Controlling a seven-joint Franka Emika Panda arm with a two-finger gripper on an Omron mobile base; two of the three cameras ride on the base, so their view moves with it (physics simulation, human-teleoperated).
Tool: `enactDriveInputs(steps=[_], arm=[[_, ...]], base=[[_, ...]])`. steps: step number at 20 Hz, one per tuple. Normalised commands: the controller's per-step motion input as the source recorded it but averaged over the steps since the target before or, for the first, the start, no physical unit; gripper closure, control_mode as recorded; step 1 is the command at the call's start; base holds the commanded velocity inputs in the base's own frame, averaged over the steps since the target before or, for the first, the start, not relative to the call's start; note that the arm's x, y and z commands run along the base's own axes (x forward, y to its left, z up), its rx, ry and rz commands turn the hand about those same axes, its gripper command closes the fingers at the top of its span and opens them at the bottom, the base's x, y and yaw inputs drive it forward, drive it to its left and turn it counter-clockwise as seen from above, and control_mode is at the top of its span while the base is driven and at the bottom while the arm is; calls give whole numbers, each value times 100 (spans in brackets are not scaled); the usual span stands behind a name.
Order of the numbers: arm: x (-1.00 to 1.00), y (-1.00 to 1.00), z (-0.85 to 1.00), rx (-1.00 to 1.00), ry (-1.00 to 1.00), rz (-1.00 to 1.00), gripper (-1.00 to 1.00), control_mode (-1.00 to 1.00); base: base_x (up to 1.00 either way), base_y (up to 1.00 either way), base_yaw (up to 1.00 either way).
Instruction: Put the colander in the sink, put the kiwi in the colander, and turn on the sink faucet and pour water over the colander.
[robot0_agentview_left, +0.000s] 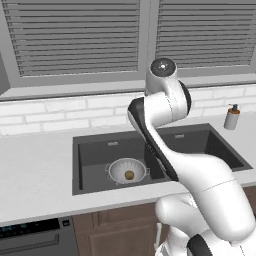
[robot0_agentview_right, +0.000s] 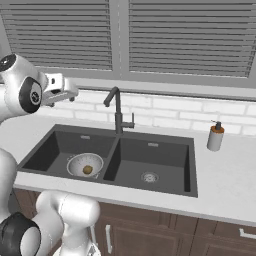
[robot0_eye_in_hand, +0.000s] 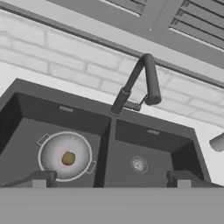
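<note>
The colander (robot0_eye_in_hand: 65, 155) sits in the left basin of the sink (robot0_eye_in_hand: 151, 135) with the kiwi (robot0_eye_in_hand: 68, 158) inside it. The gripper (robot0_eye_in_hand: 111, 178) hangs high above, jaws spread wide and empty. The faucet (robot0_eye_in_hand: 139, 85) spout seems aimed at the right basin; turning the lever without swinging it would miss the colander.

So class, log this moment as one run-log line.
colander: in left basin of sink | kiwi: in colander | faucet: no water seen | hand: open, above sink
</note>
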Motion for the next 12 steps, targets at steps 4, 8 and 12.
enactDriveInputs(steps=[4,8,12], arm=[[1,-34,4,-3,-18,-12,-100,-100],[11,-39,0,0,-4,-12,-100,-100],[27,-19,10,3,-1,-10,-100,-100]], base=[[0,0,0],[0,0,0],[0,0,0]])
